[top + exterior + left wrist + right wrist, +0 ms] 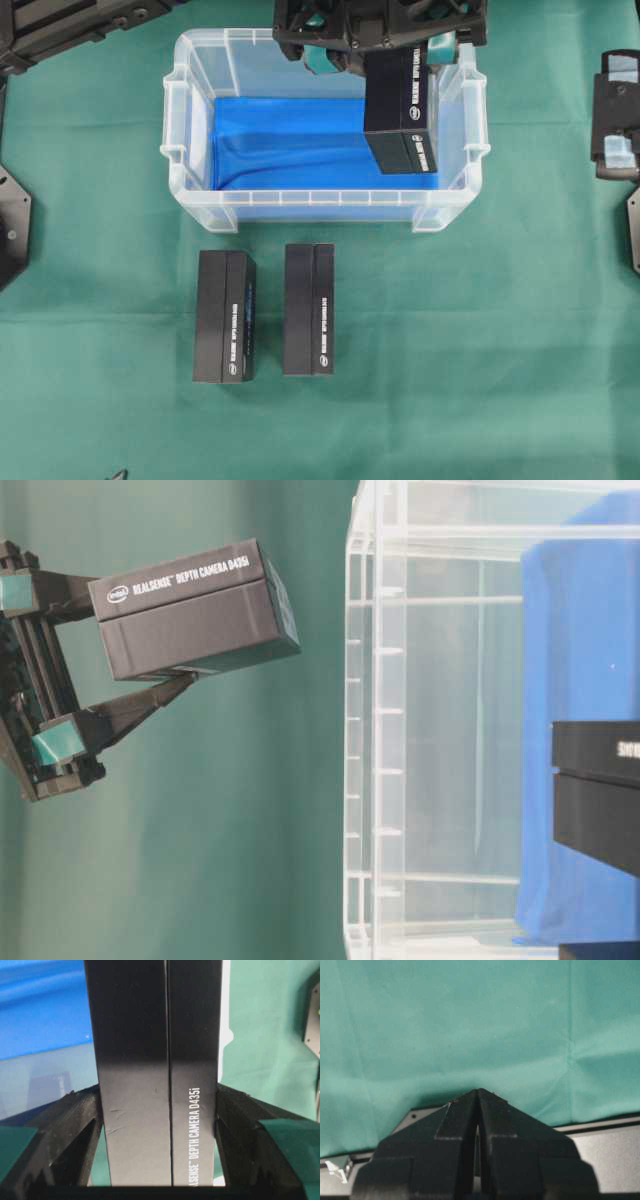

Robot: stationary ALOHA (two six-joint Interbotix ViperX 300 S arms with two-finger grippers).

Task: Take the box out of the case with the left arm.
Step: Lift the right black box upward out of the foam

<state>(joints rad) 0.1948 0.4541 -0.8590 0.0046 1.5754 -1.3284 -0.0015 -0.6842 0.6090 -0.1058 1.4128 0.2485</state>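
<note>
My left gripper (395, 62) is shut on a black box (400, 110) with white "DEPTH CAMERA" lettering, gripping its two long sides. The box hangs over the back right part of the case (190, 150), a clear plastic bin with a blue lining (280, 140). In the table-level view the box (190, 610) and gripper (150, 640) are above the case's rim (375, 730). In the left wrist view the box (155, 1060) fills the gap between the black fingers (75, 1125). My right gripper (478, 1092) is shut and empty over green cloth.
Two more black boxes (225, 315) (309, 308) lie side by side on the green cloth in front of the case. The right arm (615, 110) rests at the far right edge. A black mount (12, 225) sits at the left edge.
</note>
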